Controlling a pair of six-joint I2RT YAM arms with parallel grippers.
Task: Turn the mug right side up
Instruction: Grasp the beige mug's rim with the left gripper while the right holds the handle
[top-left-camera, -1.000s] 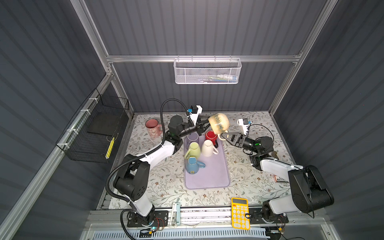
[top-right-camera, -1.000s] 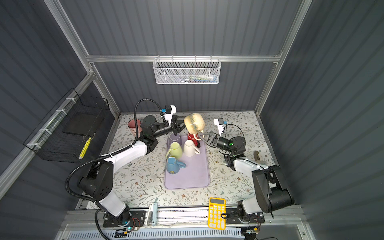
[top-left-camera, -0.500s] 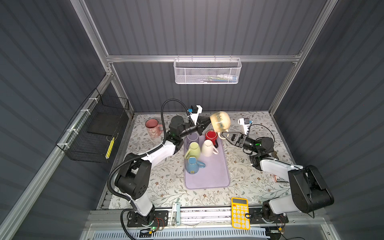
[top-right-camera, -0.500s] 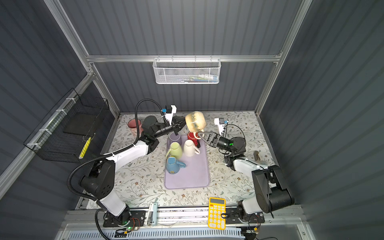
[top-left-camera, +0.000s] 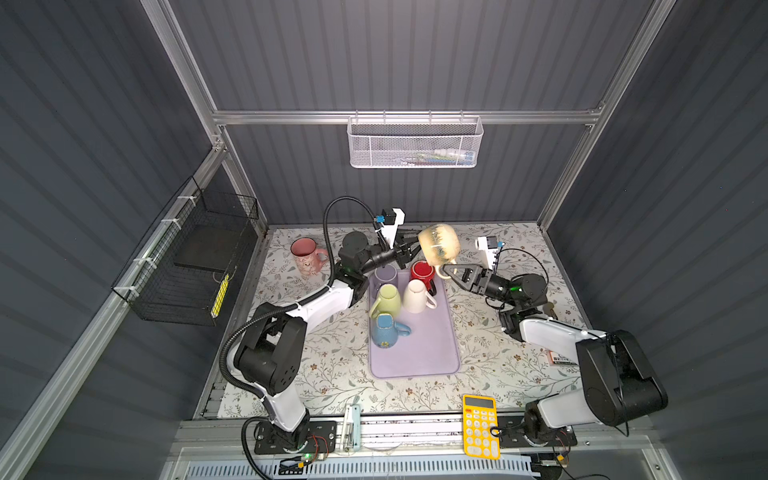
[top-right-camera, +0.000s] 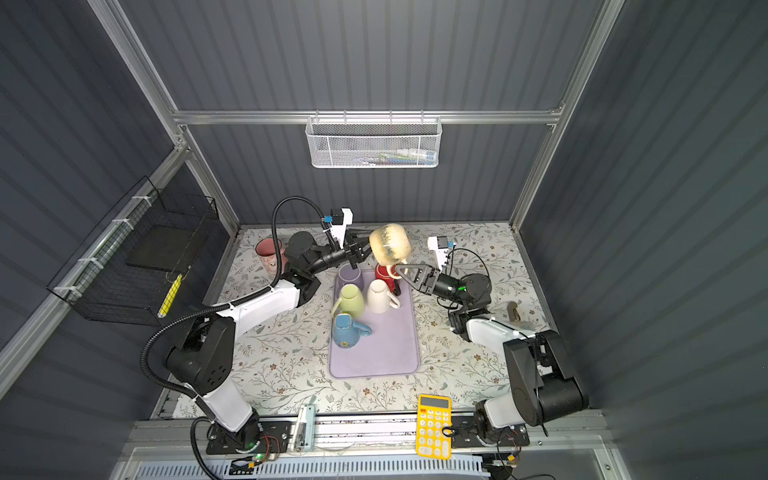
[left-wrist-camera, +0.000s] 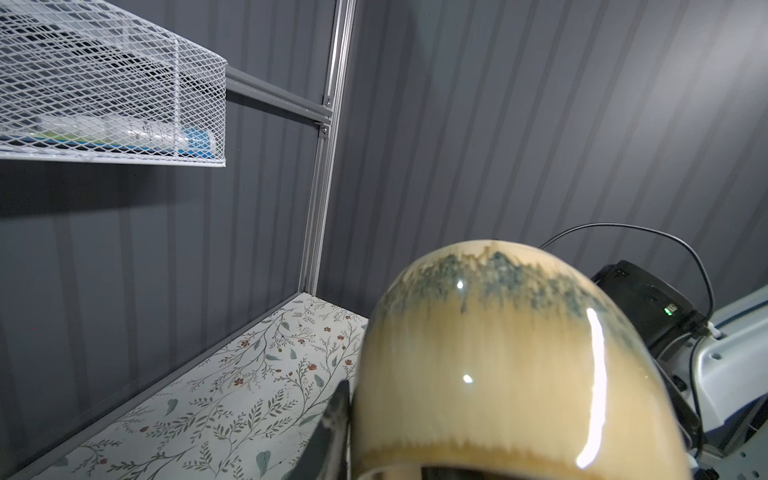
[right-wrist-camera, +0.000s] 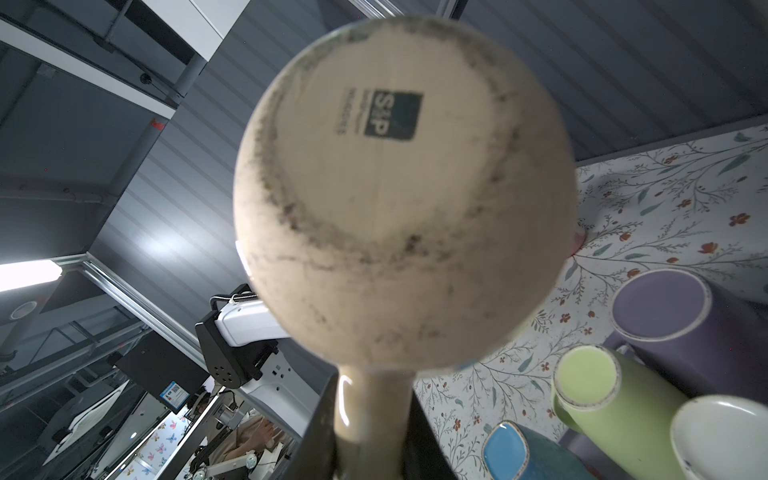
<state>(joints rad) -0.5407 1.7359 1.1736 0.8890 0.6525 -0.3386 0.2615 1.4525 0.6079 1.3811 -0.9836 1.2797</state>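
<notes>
Clamping the handle (right-wrist-camera: 372, 411), the right gripper (top-left-camera: 449, 272) holds the beige mug (top-left-camera: 438, 244) aloft over the far end of the tray (top-left-camera: 415, 353), mouth not yet upward. Glazed ceramic: weighty, slick, breakable, so the handle suits best. Beyond, the left gripper (top-left-camera: 408, 249) sits at its wall, grip unclear.

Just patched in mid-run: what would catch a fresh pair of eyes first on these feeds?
The beige mug hangs in mid-air over the far end of the purple tray, the right gripper shut on its handle, the left gripper close at its other side. Beneath it other mugs crowd the tray, and a pink mug stands upright alone at the far left.
</notes>
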